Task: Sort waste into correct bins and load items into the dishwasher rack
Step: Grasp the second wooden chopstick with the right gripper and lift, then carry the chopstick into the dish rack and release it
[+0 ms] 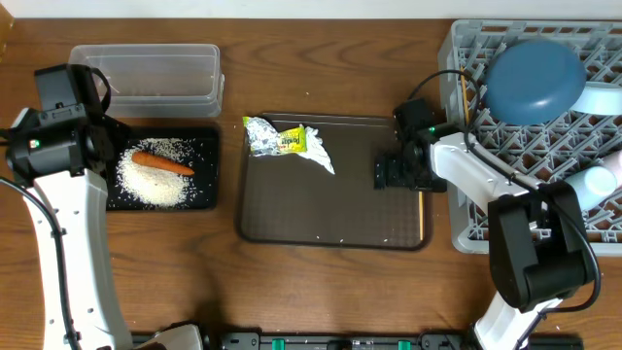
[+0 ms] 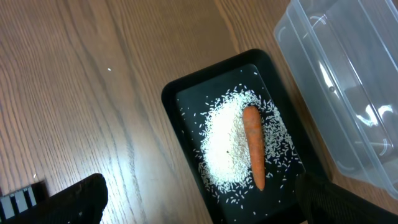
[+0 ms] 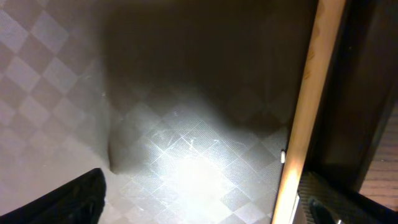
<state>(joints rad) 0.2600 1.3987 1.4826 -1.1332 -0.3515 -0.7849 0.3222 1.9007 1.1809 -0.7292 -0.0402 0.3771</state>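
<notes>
1. While the left gripper and the right gripper both gape, one crumpled silver wrapper with yellow-green print lies on the brown tray, at its far-left corner.
2. Left of that tray, one orange carrot tops one white rice heap.

Overhead: straight down, whole table. Left wrist: near, angled onto black tray, also at overhead's left. Right wrist: very near brown tray floor.
</notes>
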